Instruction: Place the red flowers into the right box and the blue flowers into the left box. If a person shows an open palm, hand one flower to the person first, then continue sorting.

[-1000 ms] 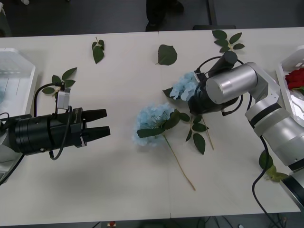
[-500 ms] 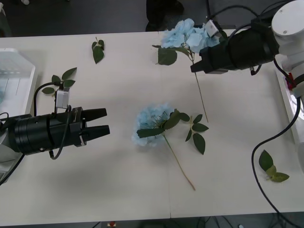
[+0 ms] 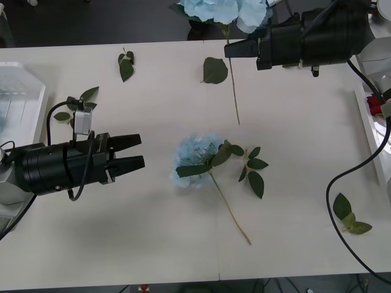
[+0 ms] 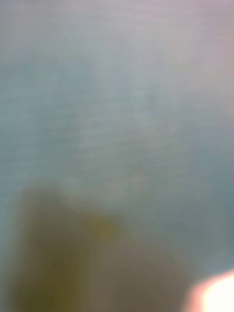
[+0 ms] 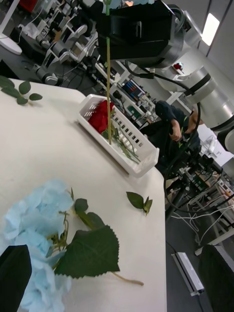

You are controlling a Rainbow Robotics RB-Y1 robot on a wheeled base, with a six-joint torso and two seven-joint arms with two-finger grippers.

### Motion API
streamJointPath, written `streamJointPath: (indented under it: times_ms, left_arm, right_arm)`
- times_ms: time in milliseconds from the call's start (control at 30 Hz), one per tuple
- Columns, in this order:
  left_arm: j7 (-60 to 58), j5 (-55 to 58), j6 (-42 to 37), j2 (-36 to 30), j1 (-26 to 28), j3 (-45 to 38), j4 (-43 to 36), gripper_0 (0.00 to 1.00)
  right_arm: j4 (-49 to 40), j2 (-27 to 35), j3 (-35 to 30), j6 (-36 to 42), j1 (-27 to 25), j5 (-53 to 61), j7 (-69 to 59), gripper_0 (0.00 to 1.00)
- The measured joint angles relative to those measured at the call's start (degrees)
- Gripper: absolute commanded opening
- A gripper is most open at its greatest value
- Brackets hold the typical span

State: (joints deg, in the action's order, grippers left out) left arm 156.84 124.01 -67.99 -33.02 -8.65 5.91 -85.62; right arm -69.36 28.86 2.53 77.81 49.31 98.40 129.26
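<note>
The table (image 3: 153, 244) spreads pale across the front view, the left box (image 3: 27, 82) at its nine o'clock edge and the right box (image 3: 369, 125) at three o'clock, with red flowers (image 5: 101, 116) already lying in the right one. The right gripper (image 3: 229, 49) sits at one o'clock, raised above the far edge, its fingers closed on the stem of a blue flower (image 3: 217, 7) whose head rises past twelve o'clock while the stem hangs down toward the table. A second blue flower (image 3: 195, 160) lies at the centre, stem running to five o'clock. The left gripper (image 3: 139, 151) hovers at nine o'clock, jaws parted and empty, pointing at that lying bloom. The risk I judge: the carried bloom must cross to the far left box, and with a thin stem pinched and a heavy head, it could swivel or slip out mid-swing, or its dangling stem could snag the left arm or drag the lying flower
</note>
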Motion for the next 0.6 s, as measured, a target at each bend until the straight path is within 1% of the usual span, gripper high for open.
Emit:
streamJointPath:
  times_ms: [100, 333, 600]
  left_arm:
    - [0.0, 0.0, 0.6, 1.4, -1.2, 0.0, 0.0, 1.0]
    - [0.0, -1.6, 3.4, 5.0, -4.7, 0.0, 0.0, 1.0]
    - [0.0, -6.4, 6.6, 8.8, -9.0, 0.0, 0.1, 1.0]
  right_arm:
    - [0.0, -1.4, 0.0, 0.4, 0.0, 3.0, 0.0, 0.0]
    - [-1.6, -5.6, 0.6, -0.4, 0.0, 3.1, 0.0, 0.0]
    - [-3.8, -7.0, 7.0, -5.6, 0.1, 7.8, 0.0, 0.0]
